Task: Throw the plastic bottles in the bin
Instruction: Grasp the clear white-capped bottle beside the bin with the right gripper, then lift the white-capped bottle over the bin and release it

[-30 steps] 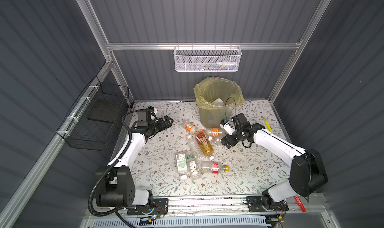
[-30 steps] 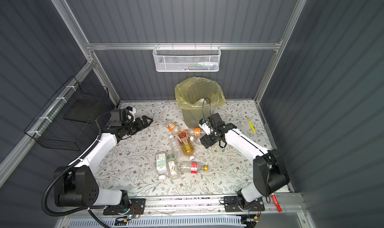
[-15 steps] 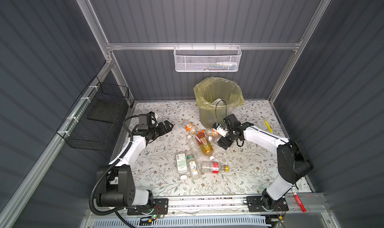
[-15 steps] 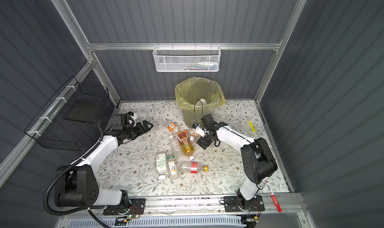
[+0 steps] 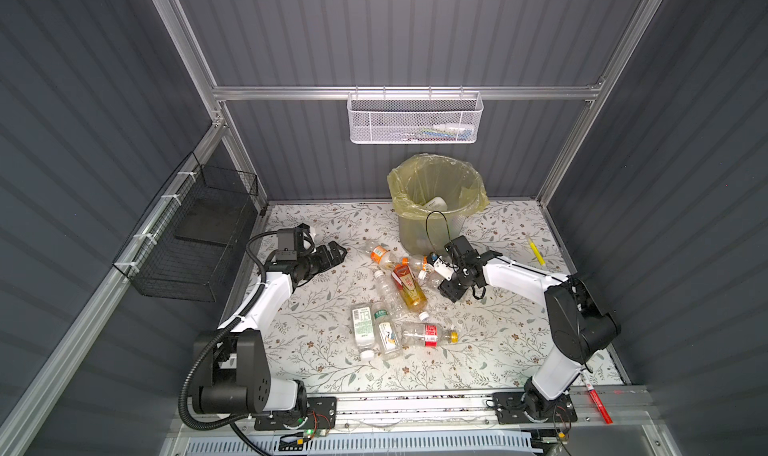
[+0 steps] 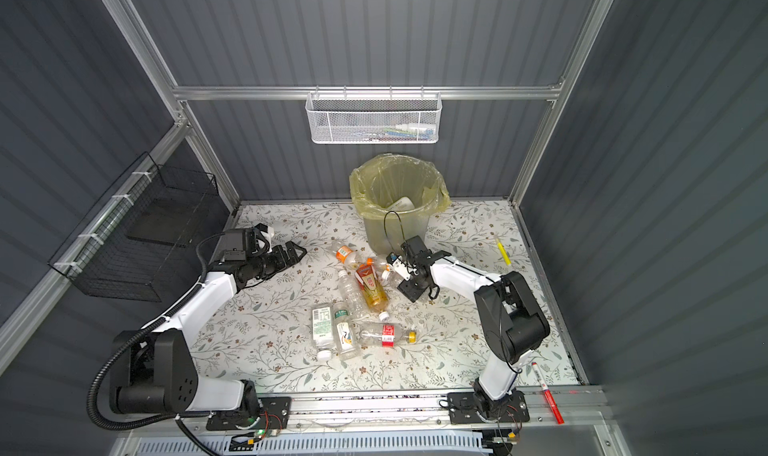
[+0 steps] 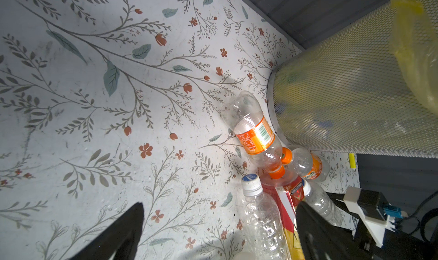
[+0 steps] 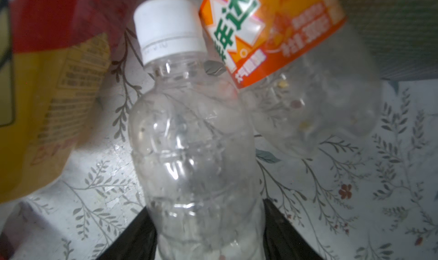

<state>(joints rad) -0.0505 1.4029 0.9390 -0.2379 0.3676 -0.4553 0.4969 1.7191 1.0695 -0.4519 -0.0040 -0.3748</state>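
In both top views the bin (image 5: 409, 233) (image 6: 376, 233) stands at the back of the flowered bench (image 5: 316, 308) with a white item (image 5: 434, 203) lying inside it. The plastic bottles (image 5: 388, 293) lie loose on the bench in front of it, an amber bottle (image 5: 411, 291) among them. The left gripper (image 5: 334, 251) hovers off to the side, its jaws spread wide and empty. The right gripper (image 5: 434, 274) is nosed into the bottles near the bin's foot, its tips hidden among them, so the grip cannot be read there. The left wrist view shows an orange-labelled bottle (image 7: 254, 133) just beside the foot of the bin's mesh wall. In the right wrist view the jaws are clenched on both sides of the base of a clear white-capped bottle (image 8: 196, 152), with the bench beneath it.
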